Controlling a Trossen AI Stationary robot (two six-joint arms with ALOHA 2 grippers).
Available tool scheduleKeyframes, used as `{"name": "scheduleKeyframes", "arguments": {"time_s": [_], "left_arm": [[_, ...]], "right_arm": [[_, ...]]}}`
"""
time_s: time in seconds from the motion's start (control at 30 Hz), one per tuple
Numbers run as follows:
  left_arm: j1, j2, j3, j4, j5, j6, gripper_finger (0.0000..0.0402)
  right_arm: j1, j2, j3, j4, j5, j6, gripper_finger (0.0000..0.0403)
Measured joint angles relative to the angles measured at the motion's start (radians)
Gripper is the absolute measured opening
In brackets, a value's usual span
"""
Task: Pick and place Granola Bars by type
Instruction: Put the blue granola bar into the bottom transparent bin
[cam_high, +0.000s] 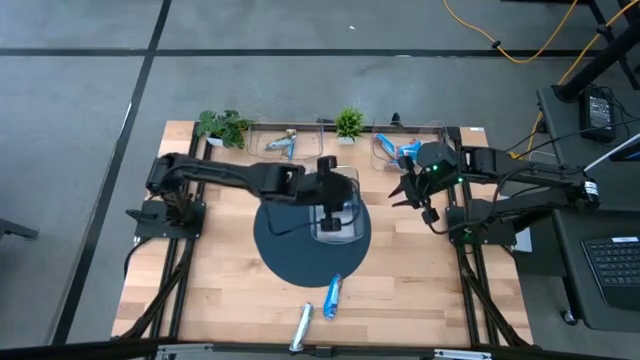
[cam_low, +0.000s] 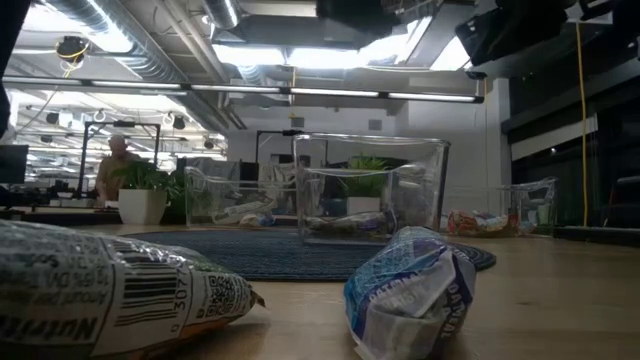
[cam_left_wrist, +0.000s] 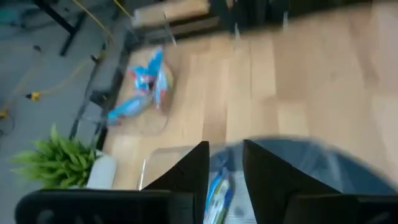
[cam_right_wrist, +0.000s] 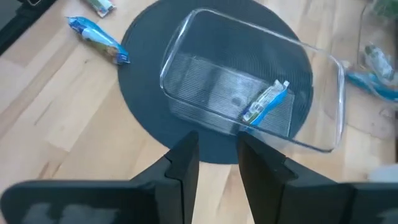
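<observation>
A clear bin (cam_high: 338, 222) stands on a round dark mat (cam_high: 285, 255) at the table's middle. One blue and white bar (cam_right_wrist: 264, 103) lies in it. My left gripper (cam_high: 327, 196) hangs above this bin, open and empty; its wrist view shows the bar (cam_left_wrist: 217, 194) below the fingers. My right gripper (cam_high: 408, 190) hovers to the right of the mat, open and empty, pointing toward the bin (cam_right_wrist: 249, 87). A blue bar (cam_high: 333, 295) and a silvery bar (cam_high: 303, 326) lie on the wood near the near edge, close up in the low view: silvery (cam_low: 110, 290), blue (cam_low: 410, 290).
Two more clear bins stand at the far edge: the left bin (cam_high: 281, 142) holds a few bars and the right bin (cam_high: 404, 150) holds blue and red bars. Two small potted plants (cam_high: 224, 126) (cam_high: 348, 122) stand beside them. A person (cam_low: 115, 165) shows far behind the table.
</observation>
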Motion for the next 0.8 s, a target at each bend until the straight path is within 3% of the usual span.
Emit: {"name": "scheduleKeyframes", "arguments": {"time_s": [0.23, 0.57, 0.8], "left_arm": [[-0.065, -0.056, 0.005, -0.085, -0.126, -0.069, 0.0077], [-0.068, -0.140, -0.012, -0.207, -0.143, -0.150, 0.0063], [-0.068, -0.275, -0.104, -0.193, -0.174, -0.168, 0.0054]], "right_arm": [[0.081, 0.039, 0.000, 0.061, 0.007, -0.114, 0.0111], [0.172, 0.175, 0.048, 0.188, 0.127, -0.172, 0.0113], [0.258, 0.266, 0.183, 0.128, 0.141, -0.216, 0.0172]]}}
